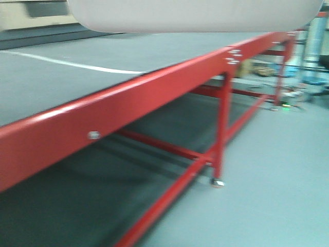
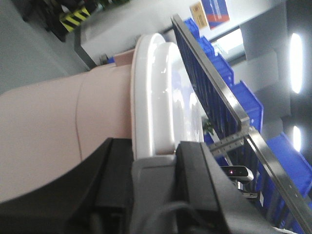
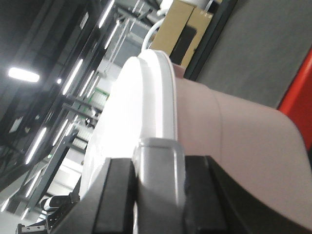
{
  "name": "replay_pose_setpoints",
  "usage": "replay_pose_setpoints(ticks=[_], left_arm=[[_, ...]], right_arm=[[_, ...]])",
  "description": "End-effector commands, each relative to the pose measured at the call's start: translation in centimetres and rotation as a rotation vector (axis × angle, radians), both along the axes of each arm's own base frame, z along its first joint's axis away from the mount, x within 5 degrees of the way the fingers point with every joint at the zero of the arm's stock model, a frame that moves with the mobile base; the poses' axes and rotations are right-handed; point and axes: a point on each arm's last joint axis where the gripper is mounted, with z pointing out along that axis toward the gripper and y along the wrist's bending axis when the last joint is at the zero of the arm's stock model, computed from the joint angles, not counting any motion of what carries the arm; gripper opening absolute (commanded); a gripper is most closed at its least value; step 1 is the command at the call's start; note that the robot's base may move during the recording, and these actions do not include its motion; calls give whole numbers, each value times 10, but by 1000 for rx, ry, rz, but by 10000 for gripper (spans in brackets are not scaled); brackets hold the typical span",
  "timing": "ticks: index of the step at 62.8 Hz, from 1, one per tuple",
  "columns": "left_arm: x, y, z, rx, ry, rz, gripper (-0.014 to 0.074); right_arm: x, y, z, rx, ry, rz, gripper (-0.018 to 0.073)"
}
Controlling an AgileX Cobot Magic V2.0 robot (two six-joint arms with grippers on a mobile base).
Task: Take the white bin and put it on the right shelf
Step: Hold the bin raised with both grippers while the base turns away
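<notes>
**Left gripper and right gripper on white bin, aloft over table**

Observed from both wrist views: clamped onto the rim of the glossy lid, one at each end of the tub, with black pads either side of the rim. Cannot see the fingertips behind the gripper bodies. Judged the hold firm because nothing else supports the load.

Located the bin at the top of the front view, above the grey mat of the red-edged table and clear of it. Noted heavy blur in that view.

Spotted in the left wrist view, just right of the lid: a steel shelf with a perforated upright, and blue bins behind. Taken as the likely target; cannot confirm.

Handling, as judgement only:
- Rated as stiff moulded plastic, bulky rather than heavy. Cannot tell the contents under the lid.
- Expect slip on the glossy lid and the smooth rounded walls.
- Prefer the present hold at the two ends, where the lip gives the pads an edge. Avoid the plain side walls.
- Keep both ends level. Beware of the lid parting from the tub if lifted by the lid alone.
</notes>
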Motion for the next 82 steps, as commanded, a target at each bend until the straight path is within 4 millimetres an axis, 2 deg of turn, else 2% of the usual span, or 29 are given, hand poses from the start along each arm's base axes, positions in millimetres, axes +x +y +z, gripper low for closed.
replay_pose_setpoints(ticks=[1,82], left_arm=[[-39,-15,38,-151,-139,-285,-127],[-39,-15,38,-151,-139,-285,-127]], right_arm=[[-16,15,27,70,-135,144,69],[-16,15,27,70,-135,144,69]])
